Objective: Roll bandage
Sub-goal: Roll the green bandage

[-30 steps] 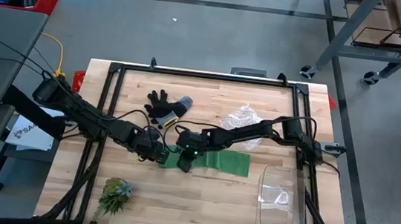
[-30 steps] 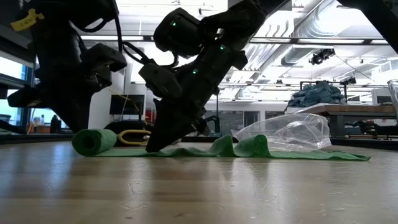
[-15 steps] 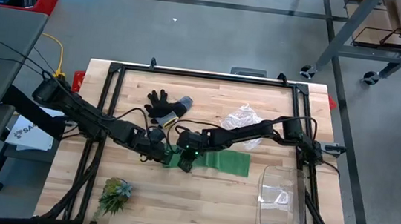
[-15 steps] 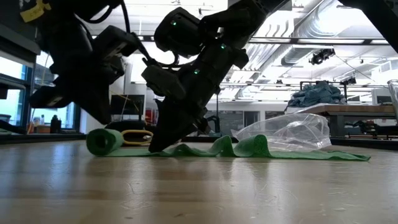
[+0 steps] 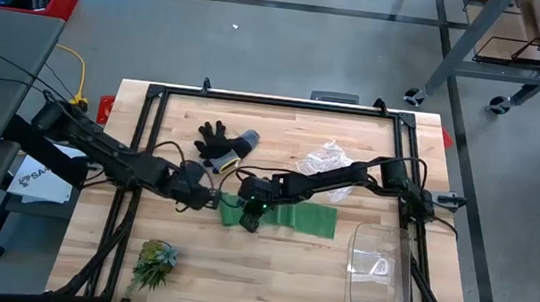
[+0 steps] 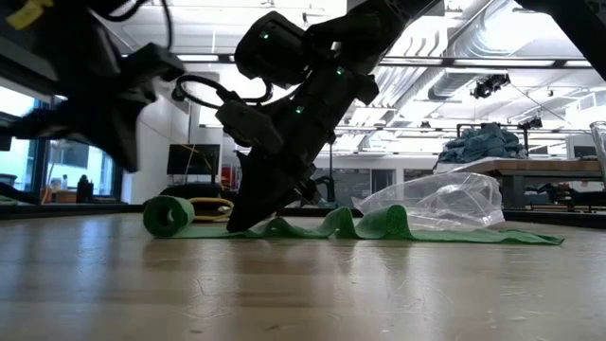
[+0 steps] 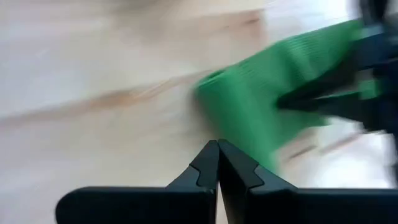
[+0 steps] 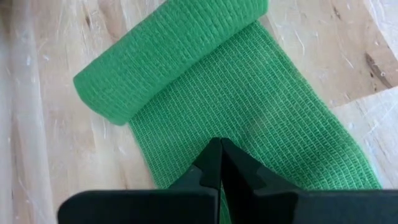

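The green bandage lies near the table's middle. Its rolled end (image 5: 229, 208) is a short cylinder (image 8: 168, 50) resting on the wood, and the flat strip (image 5: 308, 220) runs from it toward the right edge, rumpled partway along (image 6: 379, 224). My right gripper (image 8: 216, 148) is shut, its tips down on the strip just behind the roll. Raised off the table to the left of the roll, my left gripper (image 5: 202, 194) is also shut (image 7: 217, 148) and touches nothing. My right gripper presses its shut fingertips (image 6: 237, 224) down on the flat strip (image 8: 249, 124) just behind the roll. It comes slanting down from the table's right side, along the strip. That part of the strip lies flat on the wood under the tips.
A black glove (image 5: 216, 143) and a crumpled clear bag (image 5: 325, 161) lie toward the far side. A clear plastic tray (image 5: 378, 273) sits at the near right and a spiky plant tuft (image 5: 154, 263) at the near left. A black frame (image 5: 151, 139) borders the table.
My left gripper has lifted off the table and drawn back toward the left edge, still shut, turning a little. The roll has moved a short way along the table toward my right gripper, which has kept still on the strip.
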Tool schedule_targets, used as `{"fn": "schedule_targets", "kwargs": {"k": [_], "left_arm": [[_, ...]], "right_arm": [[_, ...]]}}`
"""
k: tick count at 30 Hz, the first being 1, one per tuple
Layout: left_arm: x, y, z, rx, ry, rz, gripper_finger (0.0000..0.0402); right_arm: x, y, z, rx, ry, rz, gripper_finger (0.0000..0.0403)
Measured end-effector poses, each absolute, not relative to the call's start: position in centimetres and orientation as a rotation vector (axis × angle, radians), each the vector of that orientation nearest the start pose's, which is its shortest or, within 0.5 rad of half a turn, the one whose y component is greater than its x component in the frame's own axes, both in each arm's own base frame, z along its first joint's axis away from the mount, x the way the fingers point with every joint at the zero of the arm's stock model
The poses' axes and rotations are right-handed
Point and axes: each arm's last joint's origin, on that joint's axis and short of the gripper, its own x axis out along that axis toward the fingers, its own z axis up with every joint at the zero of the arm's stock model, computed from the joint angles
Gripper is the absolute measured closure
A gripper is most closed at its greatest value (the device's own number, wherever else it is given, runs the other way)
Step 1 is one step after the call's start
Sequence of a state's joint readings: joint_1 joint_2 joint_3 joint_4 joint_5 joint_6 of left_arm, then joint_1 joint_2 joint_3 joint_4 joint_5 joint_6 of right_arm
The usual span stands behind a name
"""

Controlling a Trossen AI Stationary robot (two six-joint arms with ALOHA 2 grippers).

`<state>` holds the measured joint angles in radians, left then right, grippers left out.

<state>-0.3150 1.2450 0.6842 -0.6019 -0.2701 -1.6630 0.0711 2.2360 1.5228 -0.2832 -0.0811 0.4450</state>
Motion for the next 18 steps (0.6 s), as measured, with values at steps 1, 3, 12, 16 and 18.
{"fn": "schedule_targets", "kwargs": {"k": [1, 3, 12, 16, 18], "left_arm": [[20.3, -6.0, 18.5, -1.159, 0.84, 0.861, 0.0402], [20.4, -6.5, 18.1, -1.17, 0.858, 0.872, 0.0402], [23.1, -8.0, 14.7, -1.242, 0.878, 0.869, 0.0402], [23.3, -7.8, 14.0, -1.227, 0.862, 0.918, 0.0402], [23.4, -7.7, 14.0, -1.228, 0.831, 0.927, 0.0401]], "right_arm": [[45.9, 3.5, 11.5, 0.413, 1.011, -0.085, 0.0403], [45.9, 3.5, 11.5, 0.412, 1.011, -0.086, 0.0403], [45.9, 3.5, 11.5, 0.419, 1.011, -0.088, 0.0403], [45.9, 3.5, 11.5, 0.418, 1.011, -0.088, 0.0403], [45.9, 3.5, 11.5, 0.419, 1.011, -0.087, 0.0403]]}}
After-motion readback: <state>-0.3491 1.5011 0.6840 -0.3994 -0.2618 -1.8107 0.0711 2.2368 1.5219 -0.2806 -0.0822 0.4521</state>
